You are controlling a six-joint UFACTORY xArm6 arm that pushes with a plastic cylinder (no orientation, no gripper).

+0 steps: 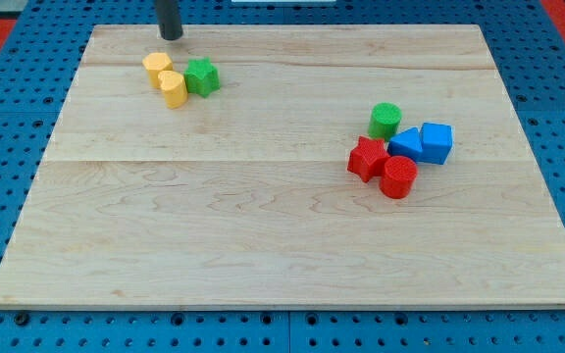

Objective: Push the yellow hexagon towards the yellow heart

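Observation:
The yellow hexagon point(157, 67) lies near the view's top left of the wooden board point(263, 245). The yellow heart point(173, 88) sits just below and right of it, touching it. A green star point(202, 76) touches the heart's right side. My tip point(171, 36) stands just above the hexagon, slightly to its right, a small gap away from it.
A cluster sits at the view's right: a green cylinder point(385, 120), a red star point(366, 158), a red cylinder point(398, 177), a blue triangular block point(407, 145) and a blue cube point(436, 142). Blue pegboard surrounds the board.

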